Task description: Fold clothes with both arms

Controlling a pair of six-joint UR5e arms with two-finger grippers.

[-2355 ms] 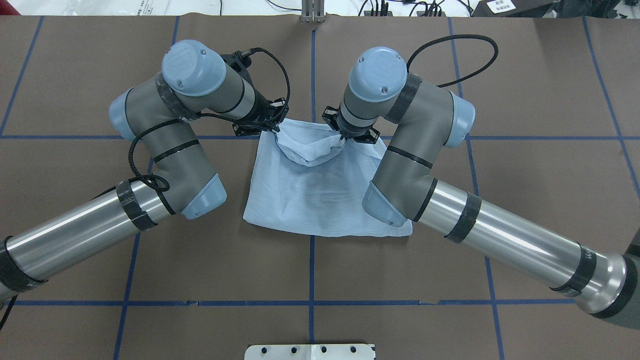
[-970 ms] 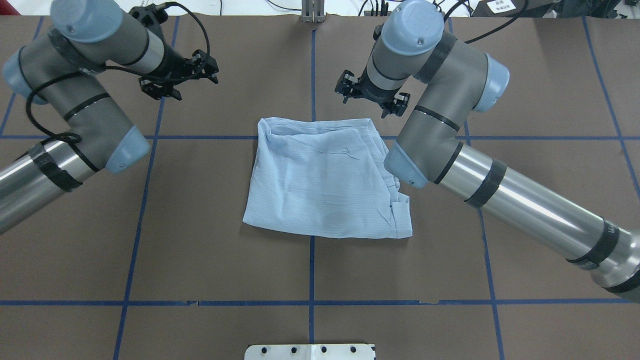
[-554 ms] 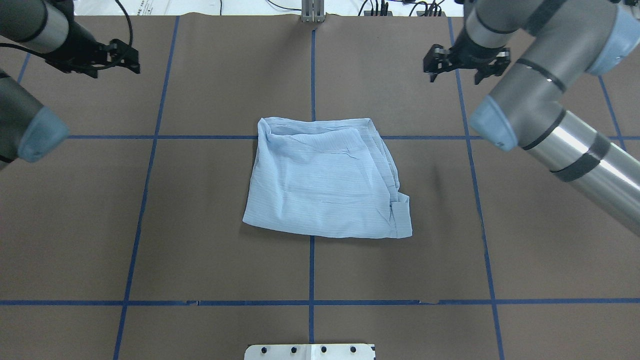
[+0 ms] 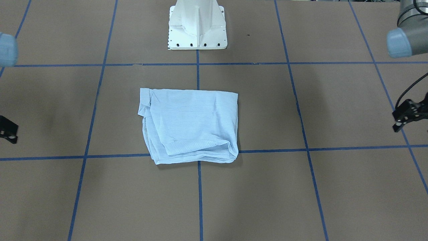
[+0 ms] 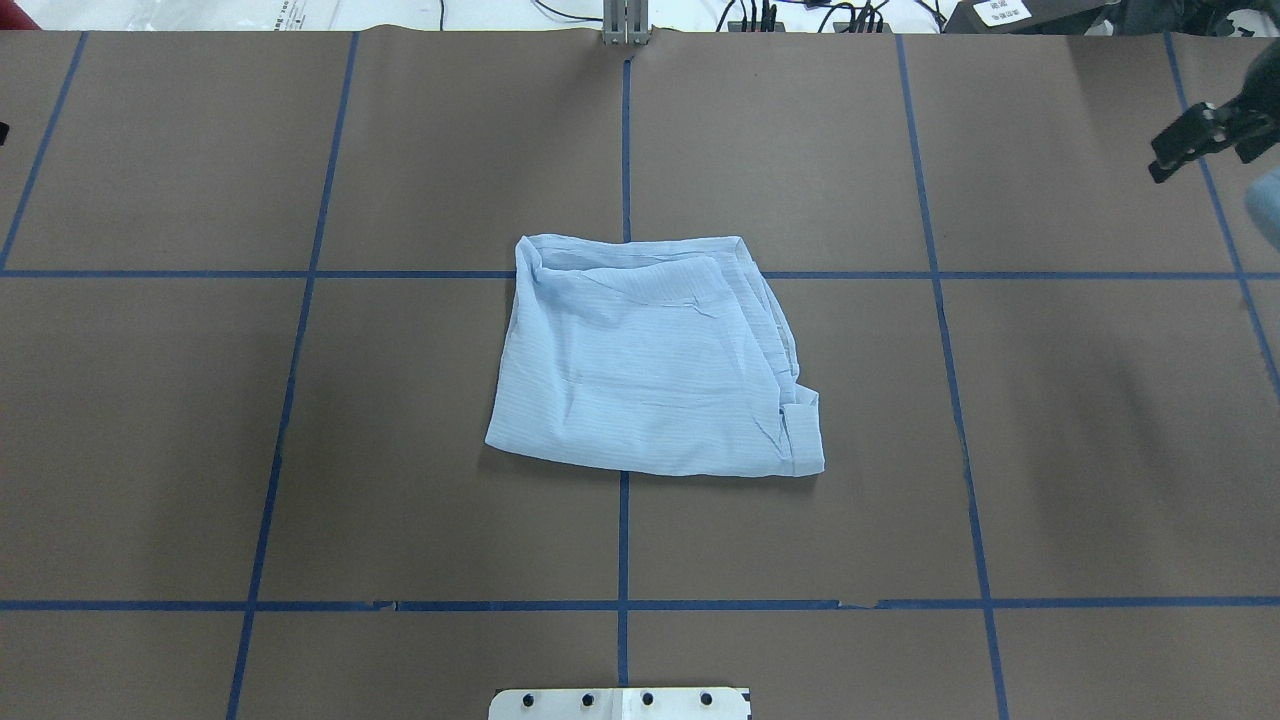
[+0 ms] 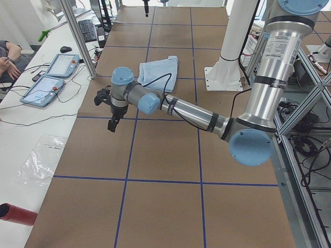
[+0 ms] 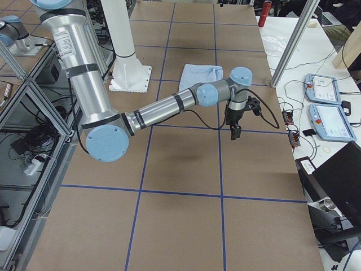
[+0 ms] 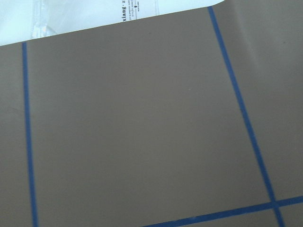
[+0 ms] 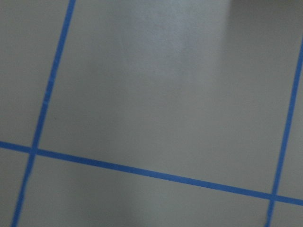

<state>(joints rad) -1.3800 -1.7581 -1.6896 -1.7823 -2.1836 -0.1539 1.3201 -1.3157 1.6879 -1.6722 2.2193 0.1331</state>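
Observation:
The pale blue shirt (image 5: 650, 360) lies folded into a rough rectangle at the table's middle, untouched; it also shows in the front view (image 4: 189, 125) and both side views (image 6: 159, 72) (image 7: 200, 76). My right gripper (image 5: 1205, 150) hovers open and empty far off at the table's right edge, and only a corner of it shows in the front view (image 4: 8, 130). My left gripper (image 4: 404, 117) hovers open and empty at the opposite edge, almost out of the overhead view. The right wrist view shows only bare table; the left also shows some of the white bench.
The brown table (image 5: 400, 450) carries a grid of blue tape lines (image 5: 624, 540). The white pedestal base (image 4: 197, 25) stands at the robot's side. Tablets (image 6: 51, 75) and cables lie on the white bench past the far edge.
Both grippers let go of the shirt's far edge, rose and swung outward to opposite table edges. The folded-over flap has settled flat; the shirt has since stayed still.

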